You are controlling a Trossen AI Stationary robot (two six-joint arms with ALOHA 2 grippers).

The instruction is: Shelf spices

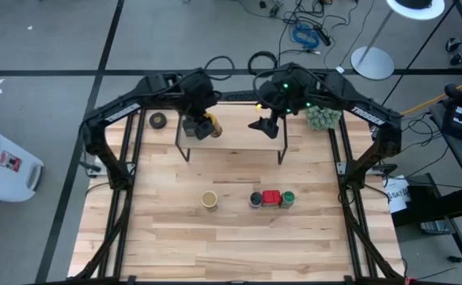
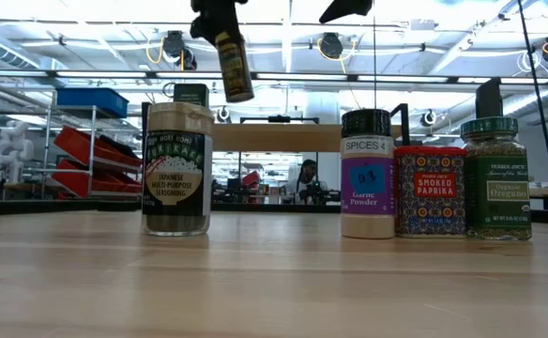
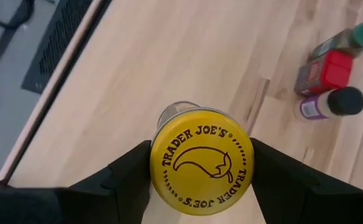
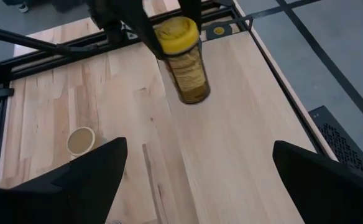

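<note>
Overhead, table-level and 2 wrist views share table (image 1: 239,229)

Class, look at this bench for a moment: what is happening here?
The left gripper holds the yellow-lidded jar in the air above the shelf. The right gripper hangs open beside it, empty. Still on the table: the tan-lidded jar, black-lidded jar, red square tin and green-lidded jar.

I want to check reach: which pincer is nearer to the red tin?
Right. The right pincer hangs open over the shelf, almost directly behind the red tin. The left pincer, holding the yellow-lidded jar, is farther to the side.
</note>
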